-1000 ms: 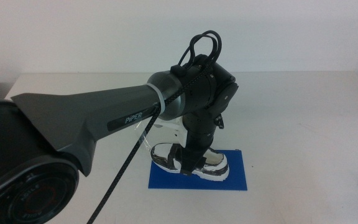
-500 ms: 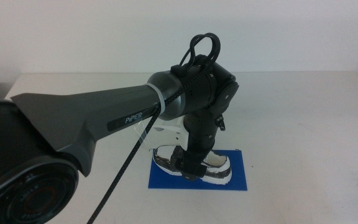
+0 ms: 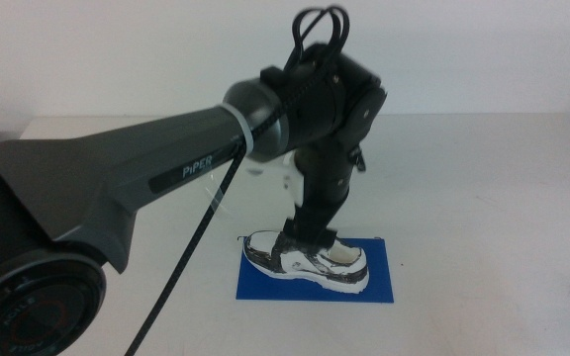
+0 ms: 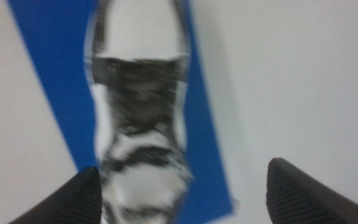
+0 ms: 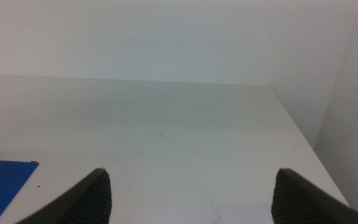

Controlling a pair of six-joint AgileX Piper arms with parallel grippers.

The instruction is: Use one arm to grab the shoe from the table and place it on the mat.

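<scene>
White shoe [image 3: 305, 262] on mat [image 3: 379, 282], left gripper [image 3: 308, 237] open.

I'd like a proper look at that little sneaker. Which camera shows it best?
The middle view: the whole shoe lies sharp, side-on, on the blue mat, below the left gripper. The left wrist view shows it from above, blurred and cut off at the picture's edges. The right wrist view shows only a white sliver beside the mat's corner.

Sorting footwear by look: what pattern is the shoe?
White shoe with black patterned panels, clearest in the middle view.
</scene>
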